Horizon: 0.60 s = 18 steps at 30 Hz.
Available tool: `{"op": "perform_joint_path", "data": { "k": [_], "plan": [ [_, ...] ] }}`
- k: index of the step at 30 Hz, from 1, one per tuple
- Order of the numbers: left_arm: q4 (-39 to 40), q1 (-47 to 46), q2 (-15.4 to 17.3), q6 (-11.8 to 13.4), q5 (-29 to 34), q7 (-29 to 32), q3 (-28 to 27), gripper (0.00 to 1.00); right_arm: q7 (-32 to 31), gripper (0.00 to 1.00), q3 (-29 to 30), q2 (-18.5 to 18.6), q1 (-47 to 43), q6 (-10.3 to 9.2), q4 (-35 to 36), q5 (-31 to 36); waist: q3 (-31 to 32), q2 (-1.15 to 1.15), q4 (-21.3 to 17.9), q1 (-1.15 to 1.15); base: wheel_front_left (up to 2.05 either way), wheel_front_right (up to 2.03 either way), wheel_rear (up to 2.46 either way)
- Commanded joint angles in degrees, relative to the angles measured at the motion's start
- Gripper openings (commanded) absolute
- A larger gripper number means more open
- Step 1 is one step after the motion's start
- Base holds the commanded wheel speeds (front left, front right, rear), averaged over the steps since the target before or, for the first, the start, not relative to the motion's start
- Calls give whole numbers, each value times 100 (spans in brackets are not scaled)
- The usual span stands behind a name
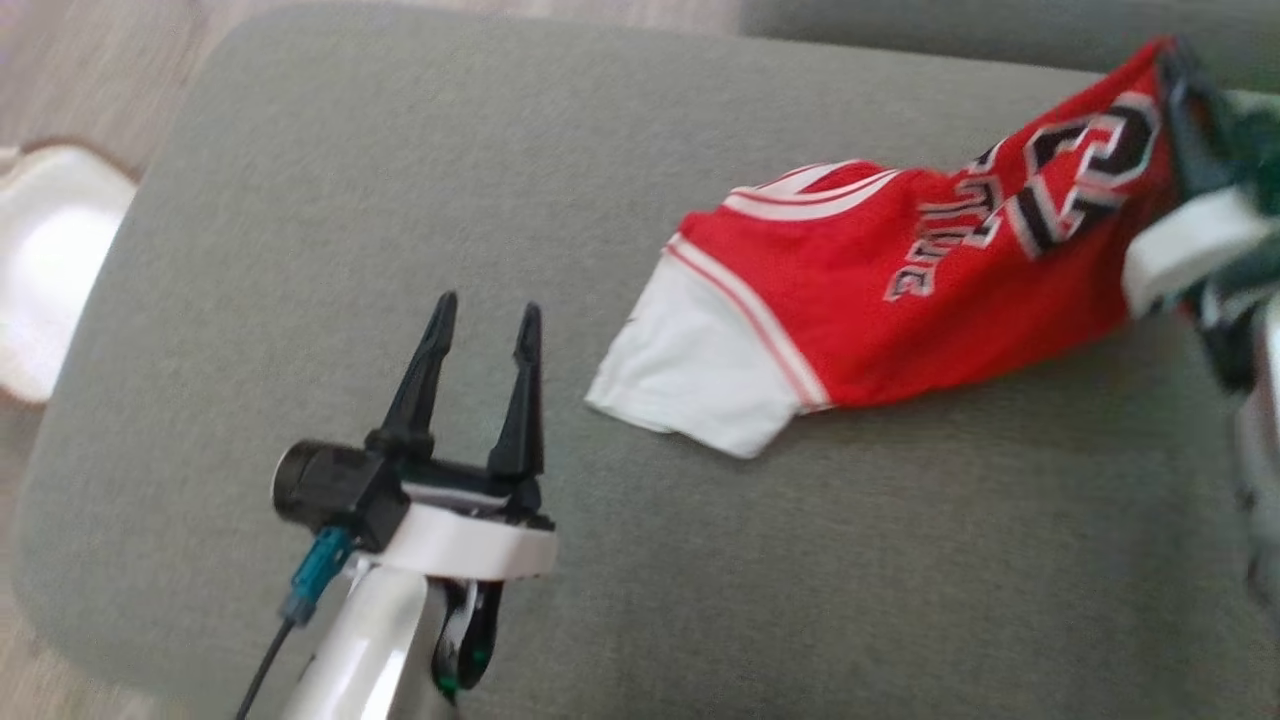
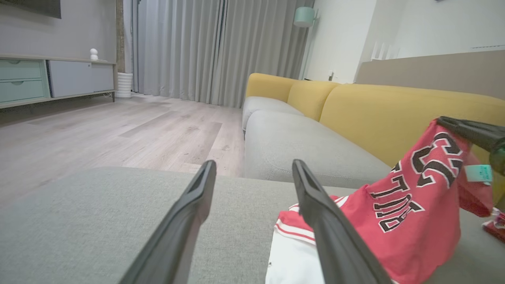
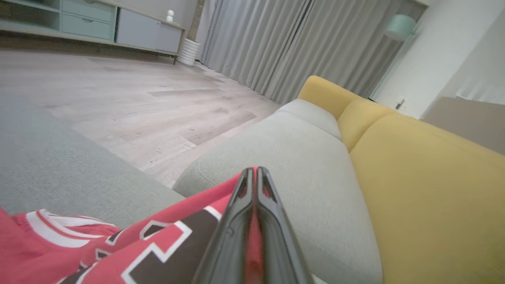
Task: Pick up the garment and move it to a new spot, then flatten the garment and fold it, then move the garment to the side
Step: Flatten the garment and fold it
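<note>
right pincer grips red jersey, lifted

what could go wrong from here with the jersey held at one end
The right gripper pinches just one end of the jersey; the cloth might slip out if pulled.
The white sleeve lies on the grey cushion and may drag and bunch.
The left gripper, open, stands apart from it, giving no support.
</note>
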State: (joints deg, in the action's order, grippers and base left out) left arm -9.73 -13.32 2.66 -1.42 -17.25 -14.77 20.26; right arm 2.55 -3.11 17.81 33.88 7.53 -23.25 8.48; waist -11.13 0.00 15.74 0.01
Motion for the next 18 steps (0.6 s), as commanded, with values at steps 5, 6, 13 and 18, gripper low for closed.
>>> {"op": "perform_joint_path", "data": {
  "k": [5, 6, 13, 18],
  "plan": [
    [195, -375, 21, 95, -119, -23, 2, 100, -158, 0, -773, 440, 1044, -4, -1040, -222, -470, 0, 539, -1, 0, 0, 0],
    [196, -396, 21, 107, -138, -23, 36, 100, -215, 0, -950, 501, 1207, -4, -1349, -246, -502, 0, 586, -1, 0, 0, 0],
    [189, -478, 21, 199, -200, -23, 134, 100, -22, 100, -2270, 486, 1992, -4, -2981, -826, -570, 0, 651, -1, 0, 0, 0],
    [179, -519, 21, 227, -190, -23, 87, 100, 356, 100, -2606, 351, 2266, -4, -3495, -1173, -500, 0, 433, -1, 0, 0, 0]
  ]
}}
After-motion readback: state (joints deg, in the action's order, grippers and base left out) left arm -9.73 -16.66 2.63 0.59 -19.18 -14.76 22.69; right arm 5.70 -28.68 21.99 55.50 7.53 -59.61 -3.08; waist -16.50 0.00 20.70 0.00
